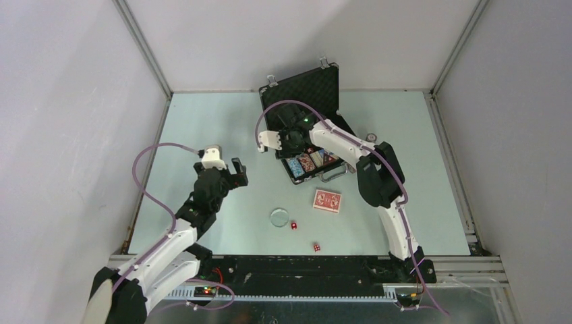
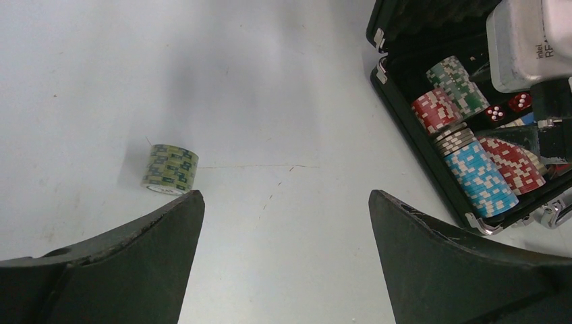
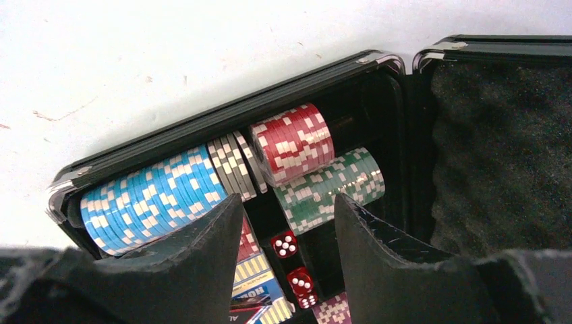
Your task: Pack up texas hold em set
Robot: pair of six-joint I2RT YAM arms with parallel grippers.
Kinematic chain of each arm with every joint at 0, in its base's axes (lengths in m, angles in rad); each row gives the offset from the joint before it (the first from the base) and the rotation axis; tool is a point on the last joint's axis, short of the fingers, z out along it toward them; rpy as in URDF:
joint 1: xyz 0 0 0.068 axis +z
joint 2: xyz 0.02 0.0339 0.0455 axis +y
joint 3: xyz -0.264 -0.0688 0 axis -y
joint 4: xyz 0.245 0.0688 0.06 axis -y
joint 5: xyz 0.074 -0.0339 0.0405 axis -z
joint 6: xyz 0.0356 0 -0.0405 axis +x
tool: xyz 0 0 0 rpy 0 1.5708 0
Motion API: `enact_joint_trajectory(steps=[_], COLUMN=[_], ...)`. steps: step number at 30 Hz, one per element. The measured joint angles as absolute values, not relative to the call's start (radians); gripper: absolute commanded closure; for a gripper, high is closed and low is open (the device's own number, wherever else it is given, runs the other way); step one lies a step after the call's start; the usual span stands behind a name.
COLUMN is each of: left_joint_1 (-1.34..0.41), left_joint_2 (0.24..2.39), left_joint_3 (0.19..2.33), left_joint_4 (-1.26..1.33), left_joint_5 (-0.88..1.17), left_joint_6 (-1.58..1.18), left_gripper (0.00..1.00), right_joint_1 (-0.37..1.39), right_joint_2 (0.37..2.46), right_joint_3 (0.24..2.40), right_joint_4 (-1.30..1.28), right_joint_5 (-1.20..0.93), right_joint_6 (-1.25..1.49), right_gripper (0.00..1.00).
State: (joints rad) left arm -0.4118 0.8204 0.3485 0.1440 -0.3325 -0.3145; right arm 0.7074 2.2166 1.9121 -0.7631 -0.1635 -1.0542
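Observation:
The black briefcase [image 1: 307,84] lies open at the back centre, foam lid up. My right gripper [image 1: 295,142] hovers over its tray, open and empty. The right wrist view shows my right gripper [image 3: 290,209] above two red dice [image 3: 284,245], with blue chips [image 3: 152,199], red chips [image 3: 293,142] and green chips [image 3: 334,185] packed in the case [image 3: 222,121]. My left gripper [image 1: 239,172] is open and empty over the table left of the case. In the left wrist view a green-yellow chip stack [image 2: 170,169] sits just beyond my left finger [image 2: 155,250].
Red-backed cards [image 1: 326,200] lie in front of the case. A clear round disc [image 1: 278,217] and two loose red dice [image 1: 294,225] [image 1: 315,248] lie near the front edge. Grey walls close in the table on three sides.

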Motion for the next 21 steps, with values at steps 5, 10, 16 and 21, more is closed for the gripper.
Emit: enact_joint_trajectory(steps=[5, 10, 16, 21], left_joint_1=[-0.403, -0.326, -0.231, -0.200], left_joint_2=[0.830, 0.903, 1.081, 1.210], left_joint_3=[0.348, 0.396, 0.550, 0.628], left_joint_4=[0.145, 0.099, -0.006, -0.083], left_joint_5=[-0.327, -0.323, -0.317, -0.303], left_joint_6=[-0.316, -0.342, -0.385, -0.410], left_gripper=[0.02, 0.03, 0.06, 0.08], right_joint_1=[0.704, 0.706, 0.707, 0.705], right_joint_2=[2.209, 2.052, 1.847, 1.783], right_joint_3=[1.908, 1.721, 1.605, 1.616], right_joint_4=[-0.767, -0.599, -0.390, -0.354], right_joint_5=[-0.214, -0.260, -0.222, -0.153], right_joint_6=[-1.026, -0.875, -0.527, -0.225], right_gripper=[0.46, 0.44, 0.38, 0.35])
